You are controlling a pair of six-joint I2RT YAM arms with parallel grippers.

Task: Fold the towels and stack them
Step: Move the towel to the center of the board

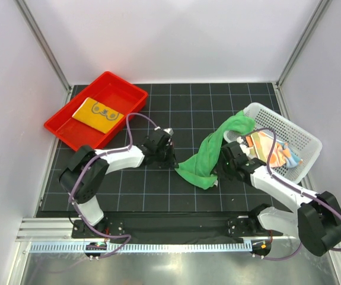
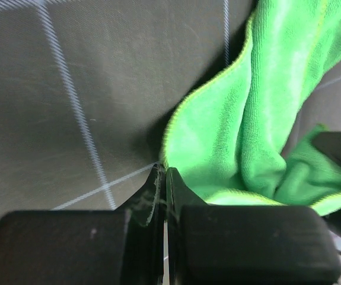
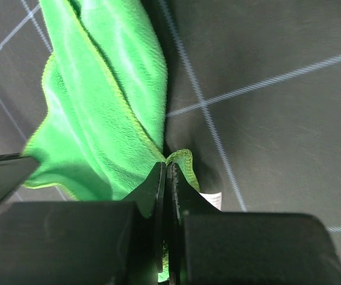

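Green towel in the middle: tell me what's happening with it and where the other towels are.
The right gripper is shut on the green towel's hem. The towel trails from the white basket's rim onto the mat. The left gripper is shut right at the towel's edge; whether it pinches cloth is unclear. The yellow-orange towel lies folded in the red tray; the striped towel sits in the basket.

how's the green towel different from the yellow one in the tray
The green towel is plain, bunched and unfolded, trailing from the basket rim onto the mat, pinched by the right tool; the yellow towel is patterned, folded flat in the red tray, untouched. Both are small soft cloths.
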